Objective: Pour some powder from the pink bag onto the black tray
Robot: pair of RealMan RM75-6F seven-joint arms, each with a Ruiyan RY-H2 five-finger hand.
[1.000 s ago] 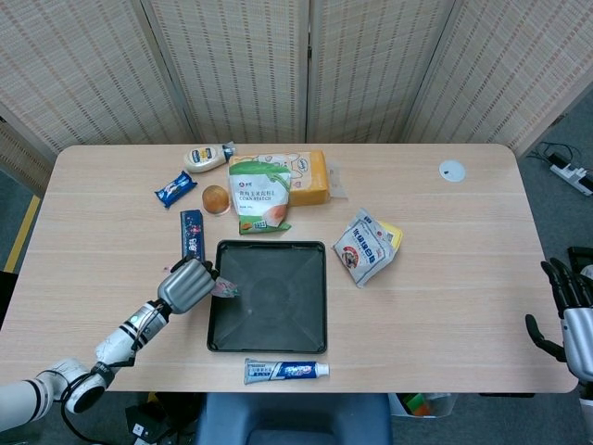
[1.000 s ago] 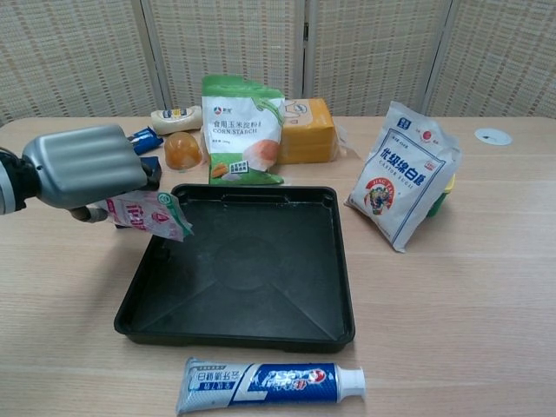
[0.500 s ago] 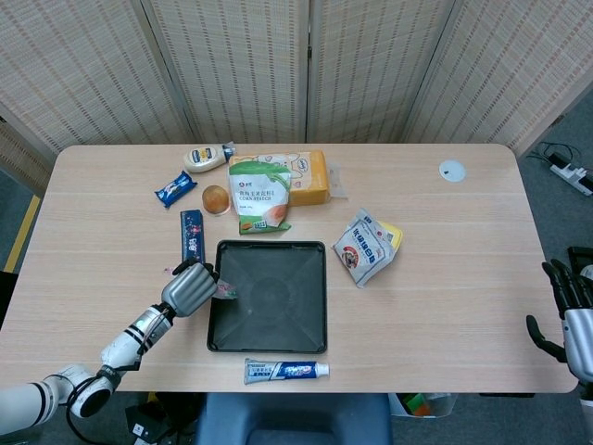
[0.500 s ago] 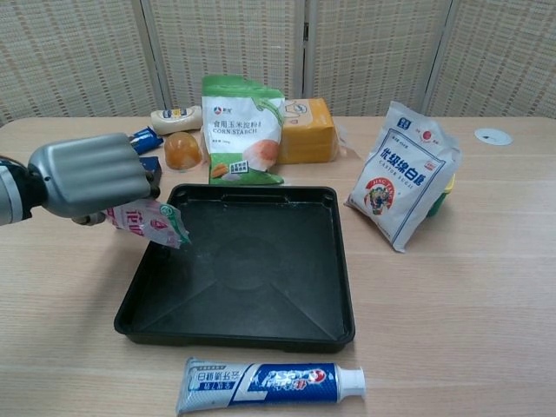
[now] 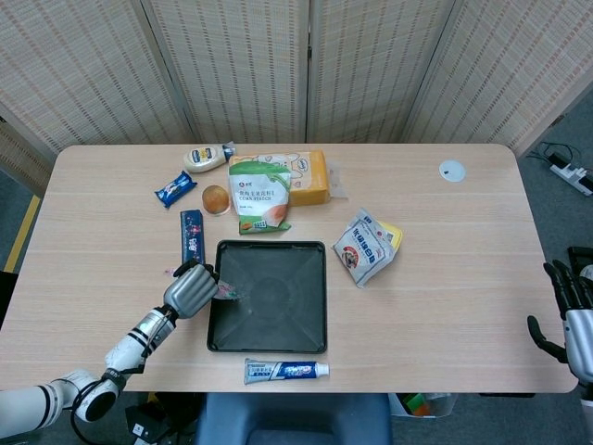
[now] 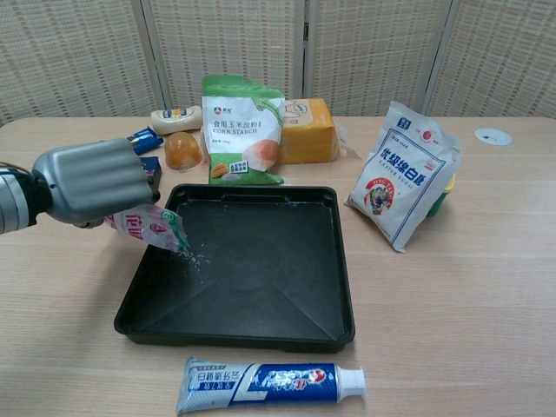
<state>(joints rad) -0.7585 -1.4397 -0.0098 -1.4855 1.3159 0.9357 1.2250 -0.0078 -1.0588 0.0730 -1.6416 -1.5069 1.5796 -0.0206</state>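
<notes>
My left hand (image 6: 91, 181) (image 5: 189, 289) grips a small pink bag (image 6: 148, 228) (image 5: 225, 292) at the left edge of the black tray (image 6: 261, 326) (image 5: 310, 336). The bag tilts with its open mouth down over the tray's left side. Fine white grains (image 6: 196, 258) fall from the mouth and speckle the tray floor below it. My right hand (image 5: 567, 311) hangs past the table's right edge, far from the tray, with its fingers apart and nothing in it.
Behind the tray stand a green corn starch bag (image 6: 242, 129), an orange box (image 6: 306, 130) and an orange cup (image 6: 182, 150). A white sugar bag (image 6: 405, 175) leans to the tray's right. A toothpaste tube (image 6: 269, 383) lies at the front edge. A blue packet (image 5: 192, 233) lies left.
The left hand has tipped the pink bag further, its mouth now lower over the tray, and white grains have begun to fall onto the tray. The right hand has not moved.
</notes>
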